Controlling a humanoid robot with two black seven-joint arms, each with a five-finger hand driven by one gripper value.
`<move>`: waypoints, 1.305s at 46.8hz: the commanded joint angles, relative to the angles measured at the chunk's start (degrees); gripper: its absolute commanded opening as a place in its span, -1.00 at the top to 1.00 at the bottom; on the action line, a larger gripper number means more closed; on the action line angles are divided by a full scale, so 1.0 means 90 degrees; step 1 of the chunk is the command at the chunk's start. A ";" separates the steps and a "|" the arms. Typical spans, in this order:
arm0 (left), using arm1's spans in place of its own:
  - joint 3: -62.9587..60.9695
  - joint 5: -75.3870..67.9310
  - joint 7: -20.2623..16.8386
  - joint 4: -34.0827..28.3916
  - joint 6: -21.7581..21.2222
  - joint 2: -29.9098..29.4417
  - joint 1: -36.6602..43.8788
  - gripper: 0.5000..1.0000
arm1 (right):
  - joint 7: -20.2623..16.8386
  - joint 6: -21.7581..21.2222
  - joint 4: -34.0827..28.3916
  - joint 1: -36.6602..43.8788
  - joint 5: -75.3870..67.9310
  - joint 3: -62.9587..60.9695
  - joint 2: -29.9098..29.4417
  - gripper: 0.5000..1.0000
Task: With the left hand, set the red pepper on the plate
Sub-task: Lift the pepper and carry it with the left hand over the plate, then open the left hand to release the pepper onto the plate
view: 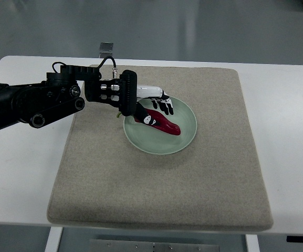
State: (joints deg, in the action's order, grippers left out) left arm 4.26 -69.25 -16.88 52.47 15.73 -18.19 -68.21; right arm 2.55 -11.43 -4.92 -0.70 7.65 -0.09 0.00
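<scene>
Top view, step in hand: placing; the left hand (150,107), reaching in from the picture's left, holds the red pepper (165,124) low over the pale green plate (185,137).
Hand state: fingers pinched on the pepper's stem end.
Pepper location: inside the plate's bowl, left of centre, seemingly touching it.
Long axis: diagonal, stem end upper left at the hand, tip pointing lower right.
Next move: probably spreading the fingers, then lifting clear without dragging the pepper.
Setting: plate on a beige mat (156,194) over the white surface (290,136).

Likely a lab: white table (288,131), bare grey floor (193,26).
</scene>
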 commanded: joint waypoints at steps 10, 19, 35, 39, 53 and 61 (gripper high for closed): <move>0.0015 0.0039 0.0000 -0.0126 -0.0019 0.0009 0.0000 -0.33 | 0.0000 0.0000 0.0000 0.0000 0.0000 0.0000 0.0000 -0.71; 0.0093 0.0165 0.0010 -0.0614 -0.0107 0.0009 -0.0009 -0.33 | 0.0000 -0.0010 0.0000 0.0000 0.0000 0.0000 0.0000 -0.71; 0.0103 0.0312 0.0010 -0.2050 -0.0585 0.0009 0.0010 -0.41 | 0.0000 0.0000 0.0000 0.0000 0.0000 0.0000 0.0000 -0.71; 0.0103 0.0390 -0.0009 -0.2362 -0.0595 0.0009 0.0049 -0.51 | 0.0000 0.0000 0.0000 0.0000 0.0000 0.0000 0.0000 -0.71; 0.0103 0.0908 -0.0019 -0.3007 -0.1210 0.0009 0.0108 -0.85 | 0.0000 0.0000 0.0000 0.0009 0.0000 0.0000 0.0000 -0.71; 0.0112 0.1034 -0.0019 -0.3154 -0.1454 0.0009 0.0108 -0.87 | 0.0000 0.0000 0.0000 0.0000 0.0000 0.0000 0.0000 -0.71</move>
State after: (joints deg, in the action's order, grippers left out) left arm 5.16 -60.71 -17.06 24.54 3.53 -18.10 -67.24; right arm 2.55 -11.44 -4.92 -0.70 7.65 -0.09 0.00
